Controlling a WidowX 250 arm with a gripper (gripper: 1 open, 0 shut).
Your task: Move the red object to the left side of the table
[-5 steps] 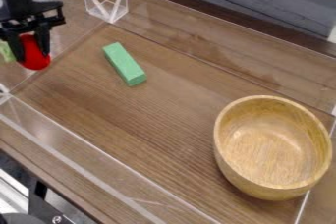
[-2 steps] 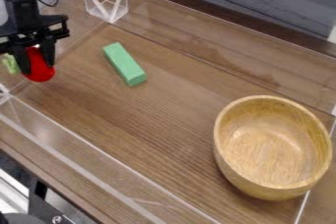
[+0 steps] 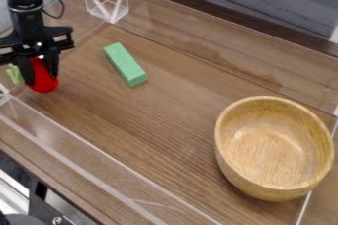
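Broadly, the table [image 3: 185, 111] fills most of the frame: a brown wood-grain top with low clear acrylic walls around it. At the lower right sits the wooden bowl [image 3: 274, 146], empty as far as I can see and well apart from me. Up in the upper middle-left lies the green block [image 3: 126, 63], flat on the wood, near me but not touching anything I hold.

I judge the job to be far from finished. The red object [image 3: 42, 75] is at the far left of the frame, close to the left acrylic wall, which is not where it is meant to end up. What looks left to do is to lift it up and carry it away to the right. I cannot tell whether its underside still touches the tabletop or hangs just above it; the dark shade beneath it suggests it is very low.

My gripper [image 3: 40, 67] points straight down at the left edge of the frame, with the dark arm rising above it to the top left corner. My fingers are closed tight on the red object, pinching it from both sides, so it sits directly between and just below my fingertips. A bit of green shows at its left side, beside my finger, which I take to be its leafy tip.
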